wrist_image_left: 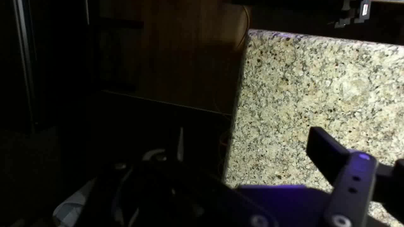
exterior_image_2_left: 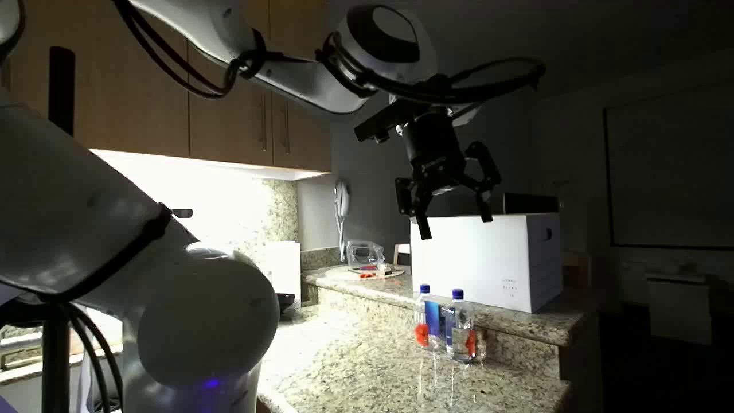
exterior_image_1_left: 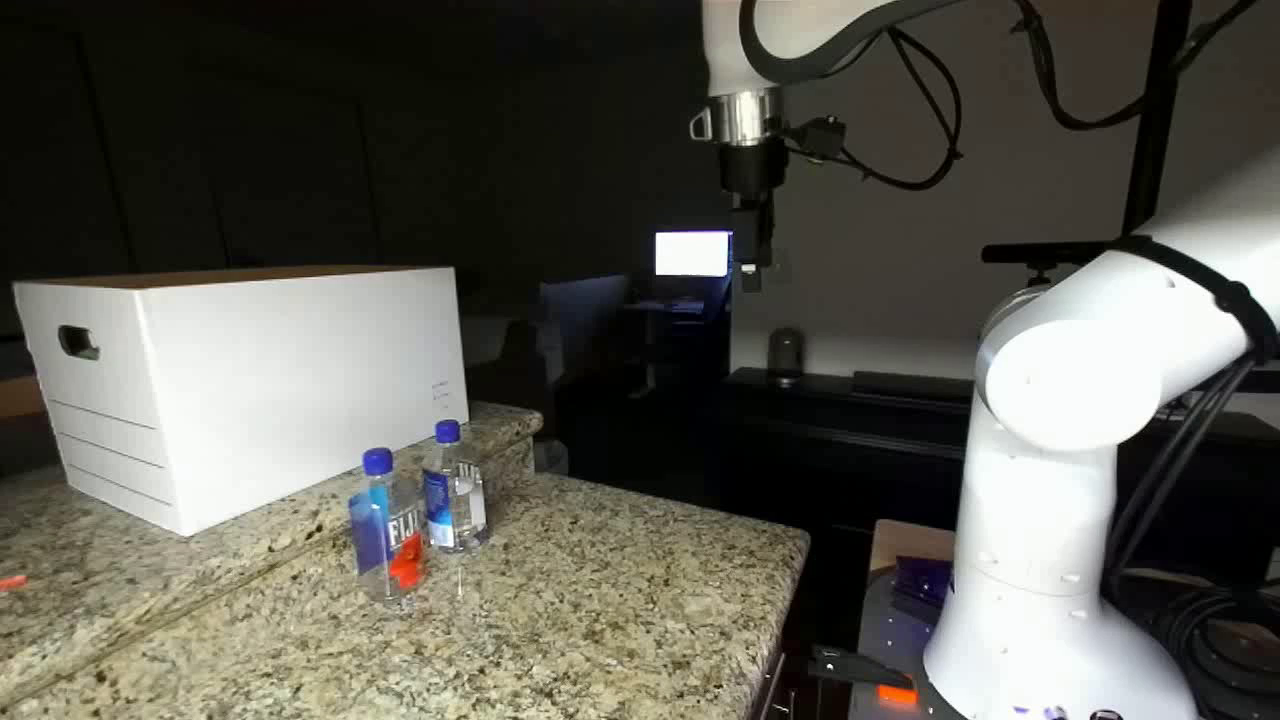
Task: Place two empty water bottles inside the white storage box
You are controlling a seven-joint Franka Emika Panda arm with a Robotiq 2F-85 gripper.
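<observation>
In an exterior view my tool (exterior_image_2_left: 455,222) hangs right of the frame middle, jaws apart, holding nothing. Beyond and below, the right Fiji bottle (exterior_image_2_left: 460,327) and the left Fiji bottle (exterior_image_2_left: 426,319) stand upright, close together, on the counter (exterior_image_2_left: 361,367); behind is the white storage box (exterior_image_2_left: 476,264). I think I must centre over one, descend slowly, and avoid knocking its neighbour.

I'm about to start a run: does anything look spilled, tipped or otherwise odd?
No spill or damage stands out: both bottles stand upright on the counter, and the box sits upright on the ledge. Slightly odd is a small red-orange piece lying loose there, apart from the box; too small to identify.
</observation>
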